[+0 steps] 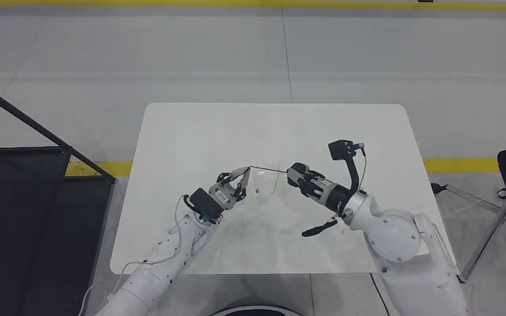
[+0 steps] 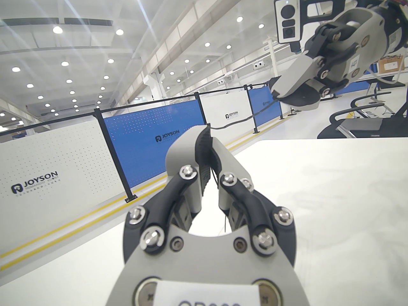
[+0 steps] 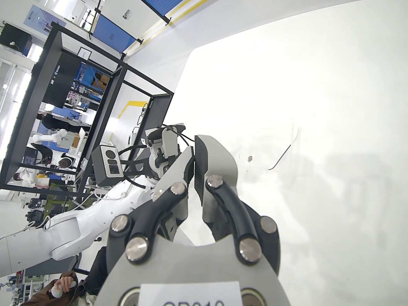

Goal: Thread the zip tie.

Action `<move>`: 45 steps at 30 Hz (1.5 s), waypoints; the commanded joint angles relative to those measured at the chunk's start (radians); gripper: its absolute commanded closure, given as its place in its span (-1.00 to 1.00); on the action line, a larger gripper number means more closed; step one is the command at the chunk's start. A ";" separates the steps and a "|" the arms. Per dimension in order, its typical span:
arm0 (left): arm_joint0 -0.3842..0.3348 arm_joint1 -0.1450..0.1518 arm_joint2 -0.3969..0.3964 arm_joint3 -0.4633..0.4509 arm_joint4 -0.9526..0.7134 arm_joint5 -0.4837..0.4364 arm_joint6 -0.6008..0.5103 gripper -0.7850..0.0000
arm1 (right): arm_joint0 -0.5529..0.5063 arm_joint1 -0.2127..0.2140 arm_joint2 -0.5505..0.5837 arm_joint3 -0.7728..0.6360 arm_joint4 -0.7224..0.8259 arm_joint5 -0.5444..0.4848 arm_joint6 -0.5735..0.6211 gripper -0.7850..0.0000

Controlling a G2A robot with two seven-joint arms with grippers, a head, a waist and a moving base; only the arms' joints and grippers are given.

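Above the white surface [image 1: 356, 134], the left gripper [image 2: 207, 141] and the right gripper [image 3: 193, 152] are both closed tight on the thin black zip tie [image 1: 269, 170]. It stretches between them in the air. The left gripper carries a white label [image 2: 207, 294], its print cut off.

Zip tie [image 1: 269, 169] between left hand [image 1: 246, 173], right hand [image 1: 292, 173]

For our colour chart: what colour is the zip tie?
The zip tie is black; top view.
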 commanded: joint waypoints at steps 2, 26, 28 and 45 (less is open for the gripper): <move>0.000 0.000 0.000 0.000 0.000 0.000 0.000 1.00 | 0.002 0.000 -0.002 0.001 0.002 -0.001 -0.002 1.00; 0.000 0.000 0.000 0.000 0.000 0.000 0.000 1.00 | -0.039 0.004 0.013 -0.017 0.019 -0.033 -0.031 1.00; 0.000 0.000 0.000 0.000 0.000 0.000 0.000 1.00 | -0.054 0.007 0.025 -0.026 0.023 -0.042 -0.032 1.00; 0.000 0.000 0.000 0.000 0.000 0.000 0.000 1.00 | -0.092 0.014 0.064 -0.062 0.034 -0.064 -0.014 1.00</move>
